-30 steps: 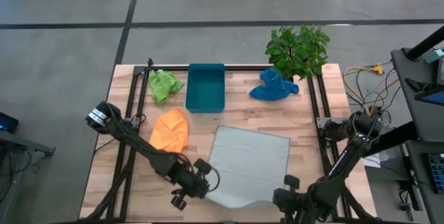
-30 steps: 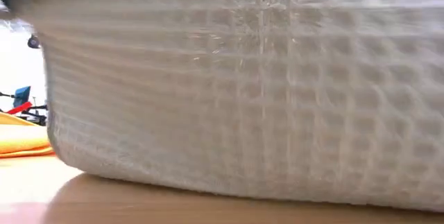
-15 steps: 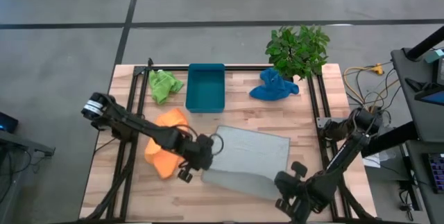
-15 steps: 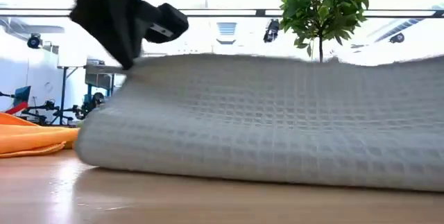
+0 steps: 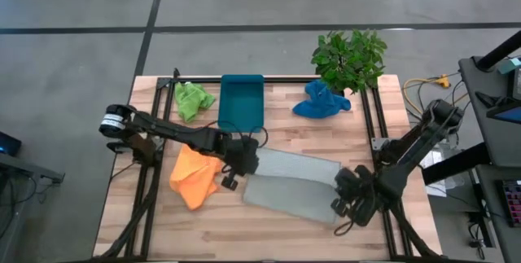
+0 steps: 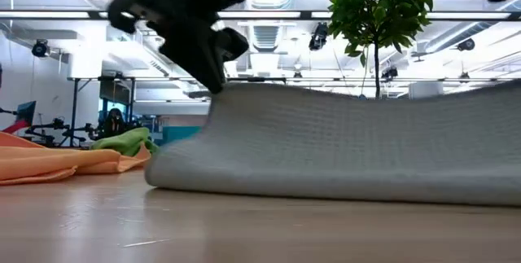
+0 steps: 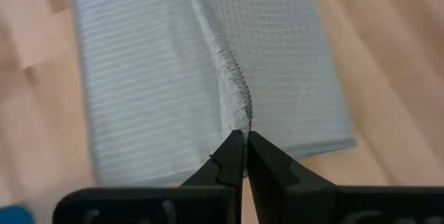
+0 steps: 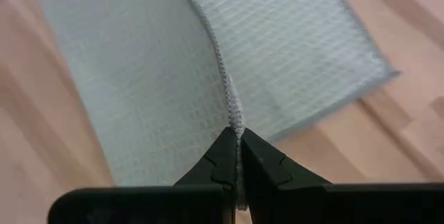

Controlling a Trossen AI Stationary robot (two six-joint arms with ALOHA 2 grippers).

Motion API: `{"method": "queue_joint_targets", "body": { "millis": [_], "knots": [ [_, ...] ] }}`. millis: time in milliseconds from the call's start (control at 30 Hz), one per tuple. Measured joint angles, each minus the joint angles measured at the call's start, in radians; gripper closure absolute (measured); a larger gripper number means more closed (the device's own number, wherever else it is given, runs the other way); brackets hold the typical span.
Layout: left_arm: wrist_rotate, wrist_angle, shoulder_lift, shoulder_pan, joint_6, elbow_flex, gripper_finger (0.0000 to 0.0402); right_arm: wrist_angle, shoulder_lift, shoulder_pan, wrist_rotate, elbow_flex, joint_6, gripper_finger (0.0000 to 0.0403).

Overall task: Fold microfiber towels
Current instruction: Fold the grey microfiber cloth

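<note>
Both end effectors, left (image 5: 230, 168) and right (image 5: 348, 203), had carried my grey towel's (image 5: 293, 190) near edge toward twelve o'clock, clamped on its corners; soft, limp cloth at bench (image 5: 269, 238) centre.

Left arm stretches low from the left edge toward mid-table, its left gripper (image 5: 241, 159) pinched tight on the grey towel (image 5: 295, 188). Right arm reaches in from the right side, right gripper (image 5: 348, 200) likewise clamped on the towel's hem, wrist angled down.
</note>
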State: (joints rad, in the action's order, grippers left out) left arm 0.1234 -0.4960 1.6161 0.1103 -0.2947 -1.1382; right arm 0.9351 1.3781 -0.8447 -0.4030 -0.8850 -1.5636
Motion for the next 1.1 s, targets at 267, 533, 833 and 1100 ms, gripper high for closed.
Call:
{"method": "queue_joint_targets", "body": {
  "millis": [267, 533, 833, 1100],
  "knots": [
    [0.003, 0.073, 0.001, -0.099, -0.008, 0.038, 0.0401, -0.006, -0.146, 0.090, 0.001, 0.128, 0.035, 0.0394],
    [0.006, 0.130, 0.001, -0.144, -0.011, 0.099, 0.0401, -0.115, -0.155, 0.217, 0.027, 0.183, 0.178, 0.0394],
    [-0.001, 0.196, 0.001, -0.173, -0.010, 0.134, 0.0401, -0.133, -0.130, 0.327, 0.070, 0.220, 0.210, 0.0394],
    [-0.030, 0.256, 0.001, -0.211, -0.010, 0.135, 0.0402, -0.131, -0.130, 0.362, 0.081, 0.240, 0.182, 0.0394]
  ]
}}
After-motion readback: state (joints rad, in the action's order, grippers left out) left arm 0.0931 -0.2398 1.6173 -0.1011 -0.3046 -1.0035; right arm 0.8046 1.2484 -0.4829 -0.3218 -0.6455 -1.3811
